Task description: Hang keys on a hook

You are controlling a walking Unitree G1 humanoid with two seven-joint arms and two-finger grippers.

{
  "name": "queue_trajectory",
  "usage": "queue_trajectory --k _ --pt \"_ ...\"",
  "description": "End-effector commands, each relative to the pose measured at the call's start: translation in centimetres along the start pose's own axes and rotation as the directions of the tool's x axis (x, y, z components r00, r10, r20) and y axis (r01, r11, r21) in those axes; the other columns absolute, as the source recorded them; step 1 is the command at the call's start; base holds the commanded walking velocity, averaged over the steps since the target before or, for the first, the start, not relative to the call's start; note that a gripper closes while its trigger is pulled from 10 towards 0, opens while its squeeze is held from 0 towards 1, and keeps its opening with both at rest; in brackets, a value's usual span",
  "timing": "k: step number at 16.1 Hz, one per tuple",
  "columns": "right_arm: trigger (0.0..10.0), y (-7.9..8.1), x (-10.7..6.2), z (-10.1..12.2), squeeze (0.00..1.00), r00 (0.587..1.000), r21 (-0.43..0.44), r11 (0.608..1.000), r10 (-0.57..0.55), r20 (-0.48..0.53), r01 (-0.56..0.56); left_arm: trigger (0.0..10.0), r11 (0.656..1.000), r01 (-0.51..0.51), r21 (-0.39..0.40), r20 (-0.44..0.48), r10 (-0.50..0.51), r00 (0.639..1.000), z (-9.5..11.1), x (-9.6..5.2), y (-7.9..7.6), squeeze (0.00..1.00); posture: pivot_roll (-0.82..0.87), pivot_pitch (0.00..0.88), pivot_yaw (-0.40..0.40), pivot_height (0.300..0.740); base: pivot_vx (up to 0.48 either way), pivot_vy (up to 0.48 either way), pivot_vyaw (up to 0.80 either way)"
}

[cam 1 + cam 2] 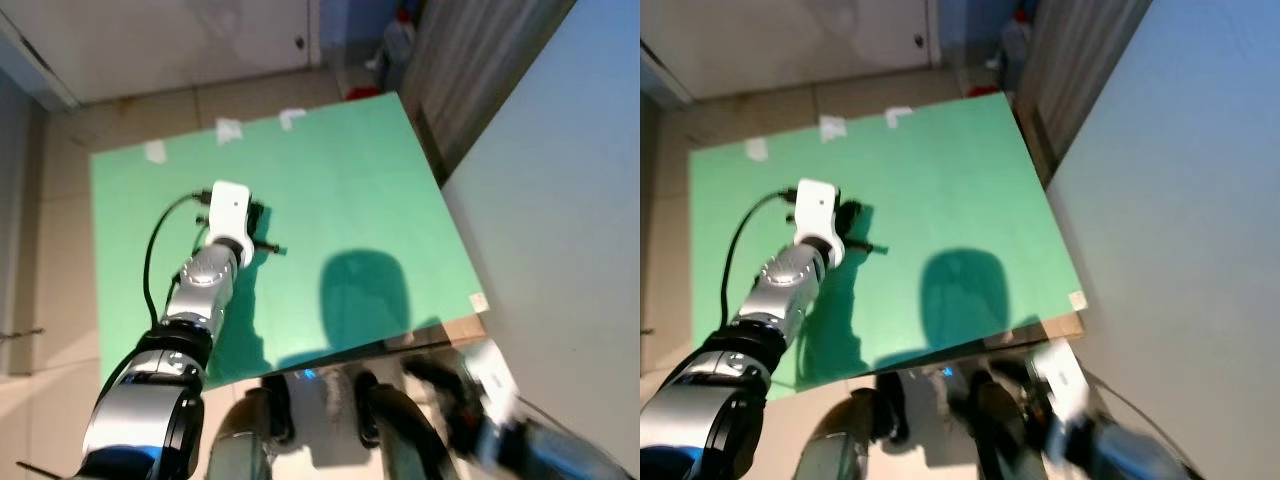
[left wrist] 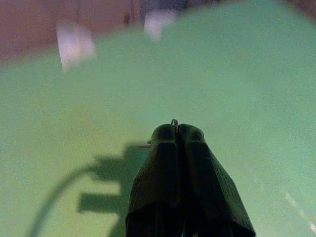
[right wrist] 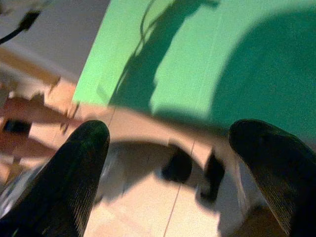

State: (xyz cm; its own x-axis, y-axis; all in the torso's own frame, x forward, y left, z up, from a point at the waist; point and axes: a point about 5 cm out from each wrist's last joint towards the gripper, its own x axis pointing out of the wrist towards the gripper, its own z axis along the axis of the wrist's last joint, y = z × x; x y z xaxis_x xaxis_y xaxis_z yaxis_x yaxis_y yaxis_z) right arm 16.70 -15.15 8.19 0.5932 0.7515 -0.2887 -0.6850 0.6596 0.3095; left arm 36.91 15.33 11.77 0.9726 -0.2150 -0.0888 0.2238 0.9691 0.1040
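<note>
The large flat green mat (image 1: 340, 200) lay on a cardboard box above the tiled floor, with no hook to be seen over it — a hanging move risked missing. The left gripper (image 2: 177, 132) hovered above the mat, fingers pressed together on a thin wire key ring (image 2: 174, 121) peeking between the tips; so slight a hold could let it slip. The right gripper (image 3: 168, 143) hung high by the mat's near edge, spread wide and empty.
</note>
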Motion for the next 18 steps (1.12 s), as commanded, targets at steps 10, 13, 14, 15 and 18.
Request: queue_trajectory --k 10,13,14,15,18 --pt "10.0 -6.4 8.2 4.8 0.00 0.884 -0.033 0.920 -0.365 0.292 0.390 0.0 0.994 -0.085 -0.067 0.151 0.094 0.984 -1.2 -8.9 -1.0 0.00 -0.13 0.000 0.124 0.740 0.000 0.000 0.00" --pt "10.0 -7.2 7.3 5.6 0.00 0.790 -0.041 0.851 -0.468 0.396 0.524 0.0 0.993 -0.028 -0.111 0.126 0.042 0.991 -3.4 -12.8 -3.2 0.00 -0.14 0.000 0.135 0.740 0.000 0.000 0.00" --pt "10.0 -7.3 6.7 5.5 0.00 0.759 -0.018 0.835 -0.490 0.428 0.550 0.0 0.998 -0.013 -0.063 0.143 0.022 0.990 -3.4 -13.3 -3.3 0.00 -0.14 0.000 0.136 0.740 0.000 0.000 0.00" --pt "10.0 -7.3 6.5 5.1 0.00 0.744 0.008 0.826 -0.513 0.428 0.564 0.0 0.998 -0.022 -0.062 0.135 0.030 0.990 -3.3 -13.4 -3.3 0.00 -0.14 0.000 0.134 0.740 0.000 0.000 0.00" --pt "10.0 -6.9 6.6 4.4 0.00 0.758 -0.012 0.830 -0.504 0.413 0.558 0.0 0.999 -0.005 -0.046 0.129 0.011 0.992 -2.8 -12.3 -3.5 0.00 -0.16 0.000 0.133 0.740 0.000 0.000 0.00"
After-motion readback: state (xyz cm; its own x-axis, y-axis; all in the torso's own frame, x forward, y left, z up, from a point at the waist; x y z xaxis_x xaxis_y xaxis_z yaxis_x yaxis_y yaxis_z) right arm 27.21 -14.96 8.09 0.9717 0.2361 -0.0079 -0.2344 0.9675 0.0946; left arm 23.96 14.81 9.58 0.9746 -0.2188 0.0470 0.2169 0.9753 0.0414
